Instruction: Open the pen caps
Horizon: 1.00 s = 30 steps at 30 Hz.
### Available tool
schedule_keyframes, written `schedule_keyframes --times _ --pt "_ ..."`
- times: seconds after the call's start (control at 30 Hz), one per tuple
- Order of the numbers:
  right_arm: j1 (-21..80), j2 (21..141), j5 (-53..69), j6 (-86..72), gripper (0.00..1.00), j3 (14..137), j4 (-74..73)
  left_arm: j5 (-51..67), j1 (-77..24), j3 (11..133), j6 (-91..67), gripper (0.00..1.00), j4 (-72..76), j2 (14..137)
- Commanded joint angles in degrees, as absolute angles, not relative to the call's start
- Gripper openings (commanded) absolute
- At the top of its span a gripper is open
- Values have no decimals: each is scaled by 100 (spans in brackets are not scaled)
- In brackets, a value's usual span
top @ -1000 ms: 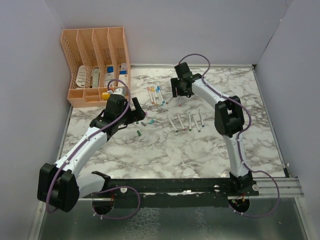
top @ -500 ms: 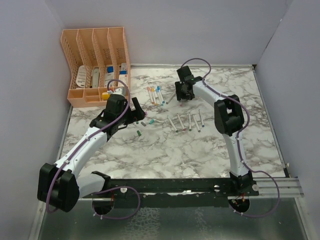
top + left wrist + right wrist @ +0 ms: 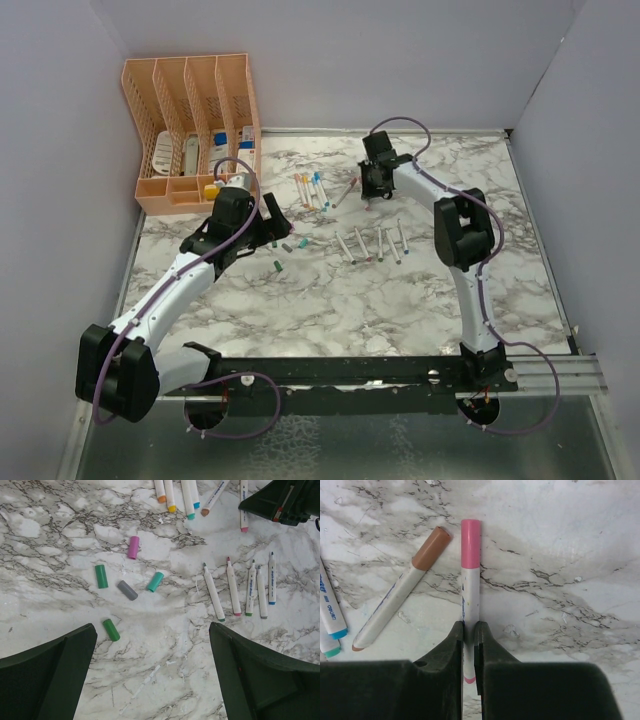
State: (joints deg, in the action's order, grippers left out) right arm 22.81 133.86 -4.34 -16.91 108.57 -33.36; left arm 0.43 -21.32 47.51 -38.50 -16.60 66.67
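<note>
Lab enclosure, plain walls (image 3: 60, 120), marble tabletop (image 3: 330, 300)

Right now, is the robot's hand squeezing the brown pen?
No, the right gripper is shut on the pink-capped pen, while the brown-capped pen lies loose beside it on the table.

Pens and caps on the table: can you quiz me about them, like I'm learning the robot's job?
1. True or false: the right gripper is pinching the pink-capped pen.
2. How many loose caps show in the left wrist view? A three, B five, C nine.
3. Fill in: the neighbouring pen lying beside the pink one has a ____ cap.
Key: 1 true; 2 B; 3 brown.
</note>
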Motion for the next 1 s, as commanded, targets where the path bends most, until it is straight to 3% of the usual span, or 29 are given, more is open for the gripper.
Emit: schedule_keyframes --times 0.0,0.27,0.57,0.97 --pt "1993 13280 -202 -1861 1 10191 -3336 214 -2092 5022 -4003 98 -1572 6688" --pt "1705 11953 -329 -1618 1 9109 -2633 695 -2093 4986 -4345 95 -938 6802" --pt "1821 9944 657 -1185 1 7927 -1755 1430 -2107 5125 -4859 92 479 7477" --pt "2707 8987 1333 -1178 1 7102 -1714 1814 -2236 5755 -5168 91 1237 8137"
